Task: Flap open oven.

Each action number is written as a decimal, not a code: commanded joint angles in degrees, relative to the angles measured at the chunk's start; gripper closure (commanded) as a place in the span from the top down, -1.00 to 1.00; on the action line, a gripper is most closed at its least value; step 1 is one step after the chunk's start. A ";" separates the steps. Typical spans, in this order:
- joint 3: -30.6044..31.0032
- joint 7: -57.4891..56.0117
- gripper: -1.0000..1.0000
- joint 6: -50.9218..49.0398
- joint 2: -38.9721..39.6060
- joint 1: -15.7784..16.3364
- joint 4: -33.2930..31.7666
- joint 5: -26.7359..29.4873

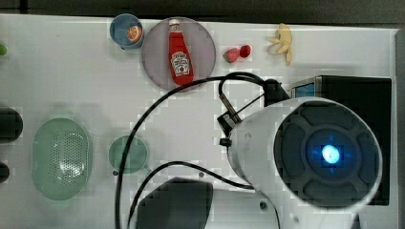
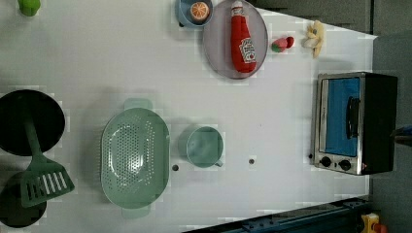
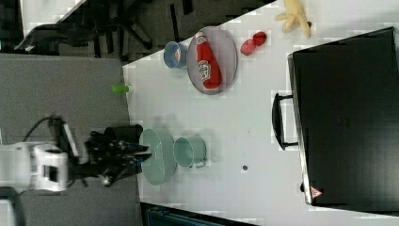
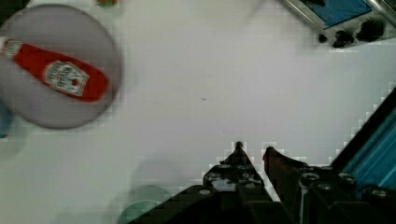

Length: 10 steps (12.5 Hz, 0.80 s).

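Wrist view puts my gripper [image 4: 252, 150] high over bare white table [image 4: 201, 84], its two fingertips drawn near each other with a thin gap between them and nothing in it; I grip nothing. From there the oven [image 4: 345, 21] sits well apart across open tabletop, one corner of its blue glass and the black knobs [image 4: 359, 33] showing. My judgement is that the coming move turns on the bar handle [image 2: 353, 118]: it runs lengthwise along the door's top edge, so my jaws should straddle it crosswise before any pull. Left view gives the door face-on, shut, with the handle standing off the glass and the knobs in a row at one end. Right view shows instead the oven's black top and the handle [image 3: 278, 121] jutting out as a loop toward the table's middle, and places my arm at the right view's left, beyond the green colander [image 3: 157, 157] and green cup [image 3: 189, 151]. Top view hides most of the oven [image 1: 363, 93] beneath my own arm. A ketchup bottle [image 4: 60, 77] lies on a grey plate [image 4: 28, 114], away from the route.
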 commanded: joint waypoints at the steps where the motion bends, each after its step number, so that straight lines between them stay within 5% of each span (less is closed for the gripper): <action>1: -3.83 -3.06 -0.65 0.78 1.00 -0.59 -3.89 0.09; 10: -13.66 -38.74 -0.65 22.13 4.26 -1.10 -15.79 -10.82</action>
